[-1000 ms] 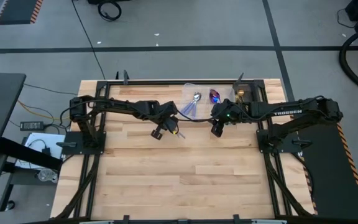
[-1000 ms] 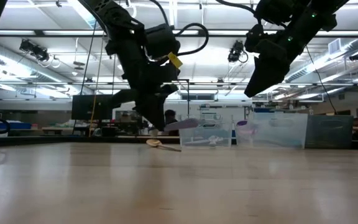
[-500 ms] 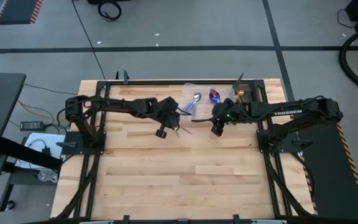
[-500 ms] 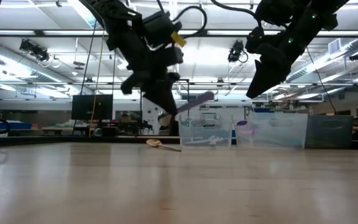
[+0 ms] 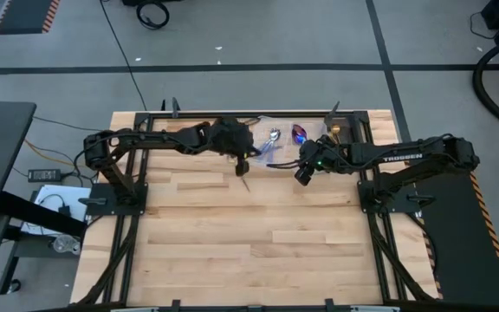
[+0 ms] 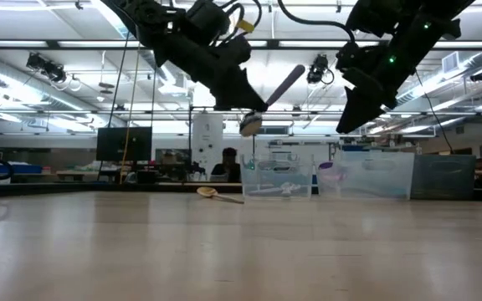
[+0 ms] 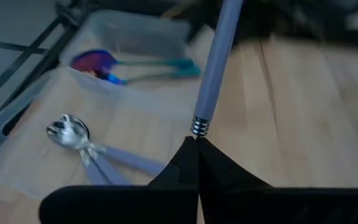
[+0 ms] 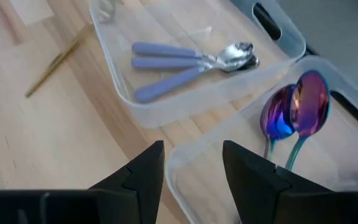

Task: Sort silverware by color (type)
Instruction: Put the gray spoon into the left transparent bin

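The left gripper point(image 6: 253, 109) is clenched on a lavender-handled spoon point(image 7: 215, 68), carrying it in the air above the clear tray point(image 8: 166, 106) at the worktop's far edge. The grip sits at the ringed neck next to the bowl, so the long handle sticks out past the fingertips. The spoon looks light, stiff and slick; a hold that close to one end could let it swing, so nearer mid-handle would probably be steadier.

The right gripper point(image 8: 191, 171) hovers over the tray, jaws released, holding nothing.

Counted: 3 lavender-handled spoons point(image 8: 185, 59) lie in 1 compartment, 2 iridescent spoons point(image 8: 297, 106) with teal handles in the next. 1 gold spoon point(image 5: 244, 181) lies on the worktop just in front of the tray. 1 gold spoon is visible in the third compartment.
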